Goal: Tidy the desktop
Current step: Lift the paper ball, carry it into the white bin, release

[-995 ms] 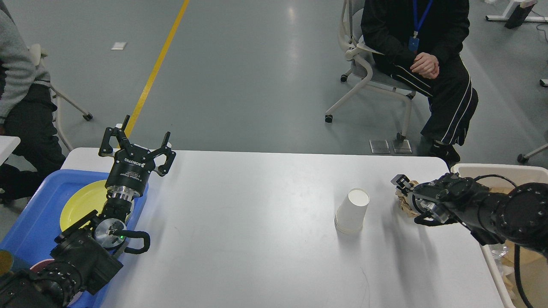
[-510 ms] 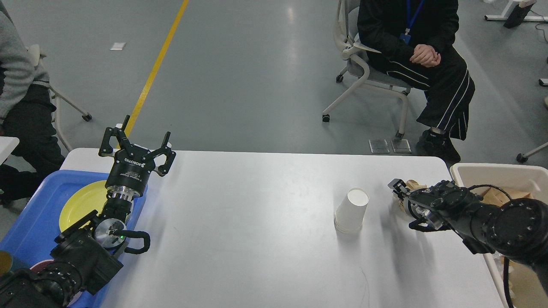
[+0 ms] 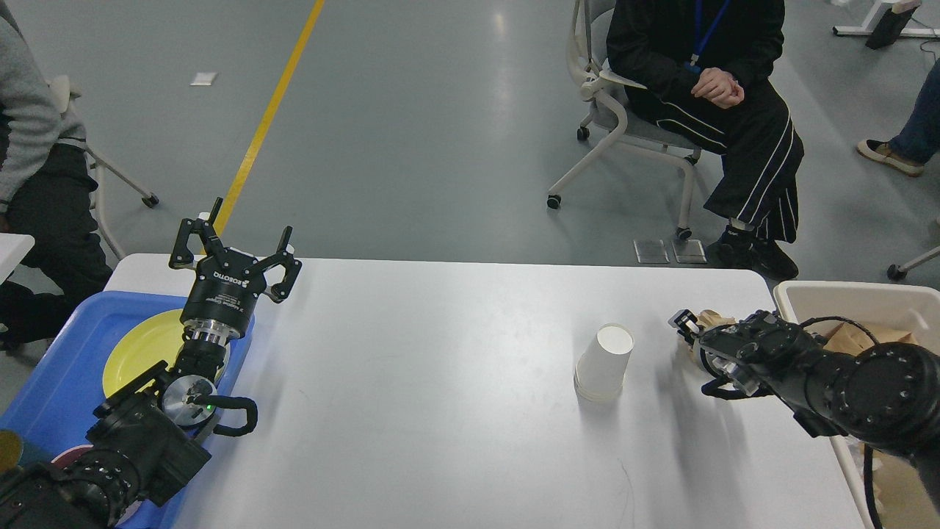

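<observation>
On the wide white matte surface (image 3: pixel 455 382), my left gripper (image 3: pixel 235 250) hovers, fingers spread apart, over a blue plastic tray (image 3: pixel 51 382), while my right gripper (image 3: pixel 694 334) clamps a crumpled tan paper wad (image 3: pixel 711 321) beside an upturned white paper cup (image 3: pixel 604 361).

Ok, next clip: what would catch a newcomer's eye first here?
Probably the white paper cups, stacked upside down, alone mid-right on the white desktop. Next, the left end effector, fingers spread wide above the blue tray with its yellow plate, and the right end effector against crumpled brown paper.
</observation>
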{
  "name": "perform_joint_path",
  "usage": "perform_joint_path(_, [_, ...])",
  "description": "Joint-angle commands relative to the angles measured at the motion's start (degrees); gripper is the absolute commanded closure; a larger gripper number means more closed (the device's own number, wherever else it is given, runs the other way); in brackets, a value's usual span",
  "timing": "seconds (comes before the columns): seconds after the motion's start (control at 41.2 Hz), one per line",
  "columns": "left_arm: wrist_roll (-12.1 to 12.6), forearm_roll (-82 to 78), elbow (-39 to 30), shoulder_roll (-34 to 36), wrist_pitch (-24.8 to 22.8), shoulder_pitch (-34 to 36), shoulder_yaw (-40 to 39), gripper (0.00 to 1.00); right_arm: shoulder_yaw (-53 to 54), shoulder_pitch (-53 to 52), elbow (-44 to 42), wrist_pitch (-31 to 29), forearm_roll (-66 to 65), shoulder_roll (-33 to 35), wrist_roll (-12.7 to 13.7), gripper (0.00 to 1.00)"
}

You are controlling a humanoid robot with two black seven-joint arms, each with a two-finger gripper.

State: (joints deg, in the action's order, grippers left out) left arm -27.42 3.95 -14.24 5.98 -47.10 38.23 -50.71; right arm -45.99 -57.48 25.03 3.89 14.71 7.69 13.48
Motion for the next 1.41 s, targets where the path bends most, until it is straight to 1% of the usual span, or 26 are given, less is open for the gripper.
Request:
perform_joint_path(0.0, [0.0, 0.0, 0.0, 0.0, -0.01, 0.08, 0.09, 0.01, 0.03, 0.0, -0.07, 0.59, -0.2, -0.13, -0.47, 1.0])
perform_joint_path(0.243, [0.0, 0.0, 0.0, 0.0, -0.01, 0.0, 0.0, 0.01, -0.06, 0.17, 0.37, 3.85, -0.2, -1.01, -0.38, 1.0])
perform_joint_path(0.607, [0.0, 0.0, 0.0, 0.0, -0.01, 0.0, 0.0, 0.01, -0.24, -0.35, 0.89, 4.02, -0.29, -0.22, -0.29, 1.0])
perform_joint_path(0.777, [0.0, 0.0, 0.0, 0.0, -0.01, 0.0, 0.0, 0.01, -0.76, -3.25, 3.53, 3.94, -1.34, 1.8, -0.21, 1.0])
perform_joint_path(0.874, [0.0, 0.0, 0.0, 0.0, -0.01, 0.0, 0.0, 0.01, -1.03, -5.8, 7.47, 3.76, -3.63, 4.52, -0.21, 1.0])
perform_joint_path(1.044, [0.0, 0.0, 0.0, 0.0, -0.01, 0.0, 0.09, 0.01, -1.29, -18.53, 23.54, 2.18, -6.27, 14.18, -0.21, 1.0])
perform_joint_path(1.117, [0.0, 0.0, 0.0, 0.0, -0.01, 0.0, 0.0, 0.01, -1.99, -25.47, 31.45, -0.89, -7.84, 18.41, -0.21, 1.0])
perform_joint_path(1.19, [0.0, 0.0, 0.0, 0.0, -0.01, 0.0, 0.0, 0.01, -4.62, -32.76, 38.31, -4.84, -9.87, 21.22, -0.21, 1.0])
perform_joint_path(1.214, [0.0, 0.0, 0.0, 0.0, -0.01, 0.0, 0.0, 0.01, -6.81, -38.01, 42.34, -7.99, -10.74, 22.62, -0.21, 1.0])
perform_joint_path(1.262, [0.0, 0.0, 0.0, 0.0, -0.01, 0.0, 0.0, 0.01, -8.84, -43.48, 46.14, -12.13, -11.45, 24.04, -0.21, 1.0])
perform_joint_path(1.335, [0.0, 0.0, 0.0, 0.0, -0.01, 0.0, 0.0, 0.01, -10.34, -51.31, 50.71, -19.94, -11.63, 26.15, -0.29, 1.0])
perform_joint_path(1.359, [0.0, 0.0, 0.0, 0.0, -0.01, 0.0, 0.0, 0.01, -10.52, -56.47, 53.34, -25.8, -11.63, 27.02, -0.29, 1.0])
perform_joint_path(1.384, [0.0, 0.0, 0.0, 0.0, -0.01, 0.0, 0.0, 0.01, -10.52, -58.87, 54.67, -28.82, -11.54, 27.29, -0.21, 1.0])
